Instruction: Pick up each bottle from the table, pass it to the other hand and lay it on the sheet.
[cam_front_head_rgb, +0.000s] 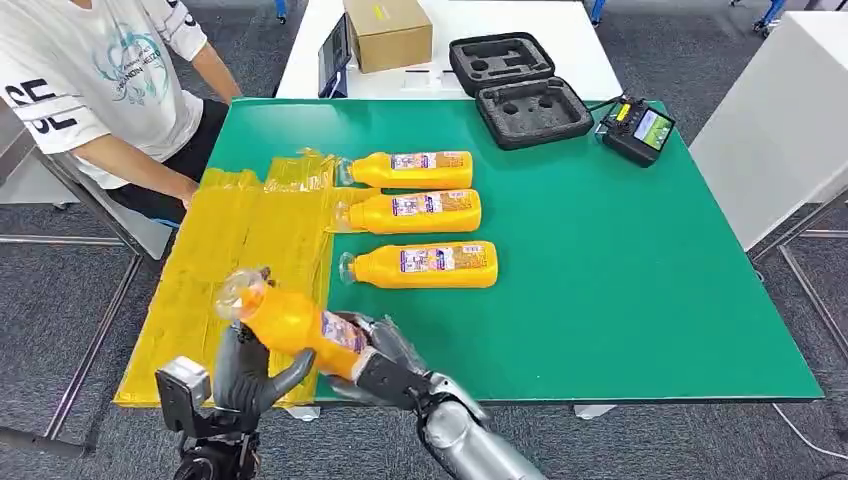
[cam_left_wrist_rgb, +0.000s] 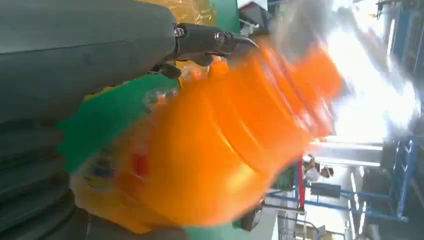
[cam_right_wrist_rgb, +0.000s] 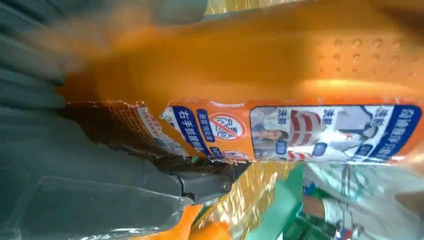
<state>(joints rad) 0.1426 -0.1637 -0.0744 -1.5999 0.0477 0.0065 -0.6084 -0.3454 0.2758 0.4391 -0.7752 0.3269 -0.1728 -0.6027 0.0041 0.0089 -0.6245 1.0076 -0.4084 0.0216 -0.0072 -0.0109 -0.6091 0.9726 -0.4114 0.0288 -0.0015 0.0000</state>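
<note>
My right hand (cam_front_head_rgb: 385, 362) grips an orange bottle (cam_front_head_rgb: 295, 322) by its base end and holds it tilted above the near part of the yellow sheet (cam_front_head_rgb: 230, 250), clear cap toward the far left. In the right wrist view its label (cam_right_wrist_rgb: 300, 132) fills the space beside my fingers (cam_right_wrist_rgb: 200, 182). Under the bottle's neck half, my left hand (cam_front_head_rgb: 255, 365) is cupped with fingers spread, a fingertip (cam_left_wrist_rgb: 215, 39) right at the blurred bottle (cam_left_wrist_rgb: 225, 150). Three more orange bottles (cam_front_head_rgb: 410, 169) (cam_front_head_rgb: 415, 211) (cam_front_head_rgb: 425, 265) lie side by side on the green table (cam_front_head_rgb: 620, 280).
A person in a white shirt (cam_front_head_rgb: 95, 75) sits at the far left corner, a hand near the sheet's edge. At the back stand a black foam case (cam_front_head_rgb: 520, 90), a cardboard box (cam_front_head_rgb: 388, 32) and a handheld controller (cam_front_head_rgb: 638, 128). The near table edge lies just this side of my hands.
</note>
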